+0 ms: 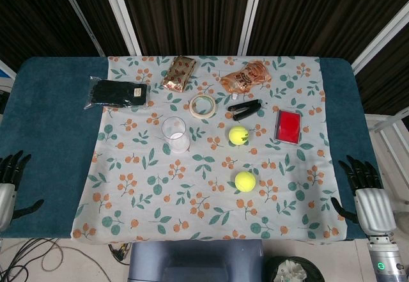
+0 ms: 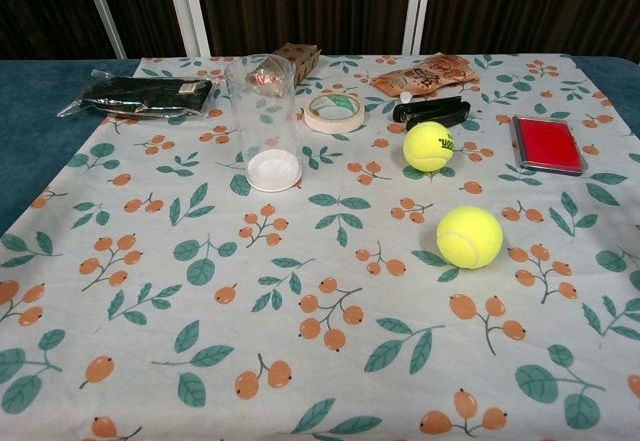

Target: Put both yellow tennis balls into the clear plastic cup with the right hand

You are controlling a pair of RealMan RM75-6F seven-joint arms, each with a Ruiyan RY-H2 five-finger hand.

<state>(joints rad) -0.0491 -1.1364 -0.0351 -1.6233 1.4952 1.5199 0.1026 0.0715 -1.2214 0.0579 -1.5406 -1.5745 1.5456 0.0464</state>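
Two yellow tennis balls lie on the floral cloth: the far ball right of centre and the near ball closer to the front edge. The clear plastic cup stands upright and empty, left of the far ball. My right hand hovers off the table's front right corner, fingers spread, holding nothing. My left hand sits at the front left edge, fingers apart and empty. Neither hand shows in the chest view.
At the back lie a black packet, a brown snack bar, an orange snack bag, a tape roll and a black stapler. A red box sits right of the far ball.
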